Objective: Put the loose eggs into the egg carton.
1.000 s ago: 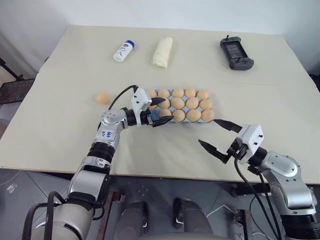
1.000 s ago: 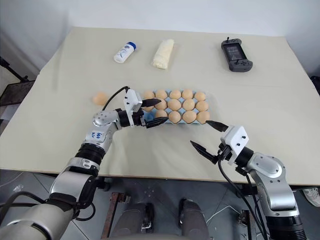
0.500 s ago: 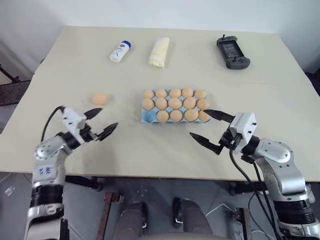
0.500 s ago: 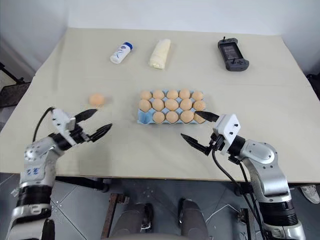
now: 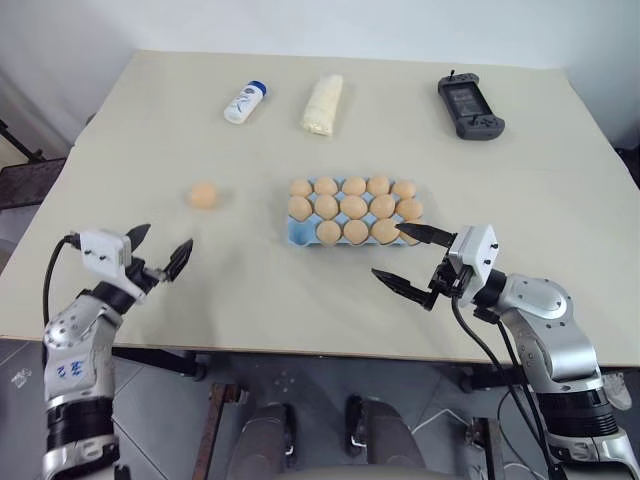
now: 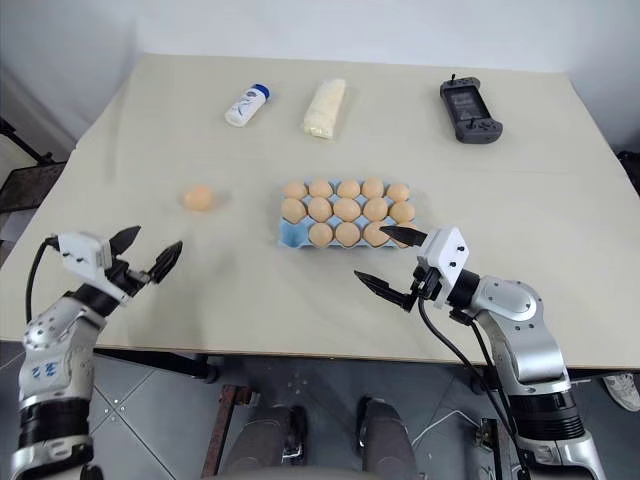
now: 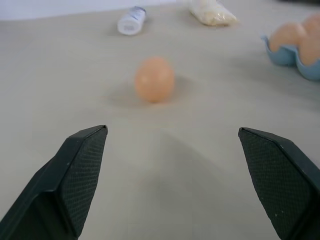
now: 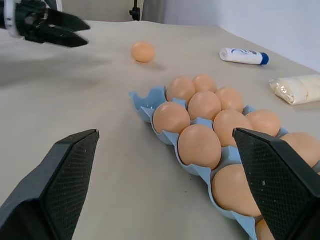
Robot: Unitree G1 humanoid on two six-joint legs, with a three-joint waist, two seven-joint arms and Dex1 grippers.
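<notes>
Table of pale beige holding a light blue moulded egg carton, nearly filled with tan eggs, one near-left cup sitting empty; one loose tan-orange egg lying well to its left; left gripper and right gripper both hovering wide open, holding nothing

The left end effector has been withdrawn from the egg carton to the table's near-left edge.
</notes>
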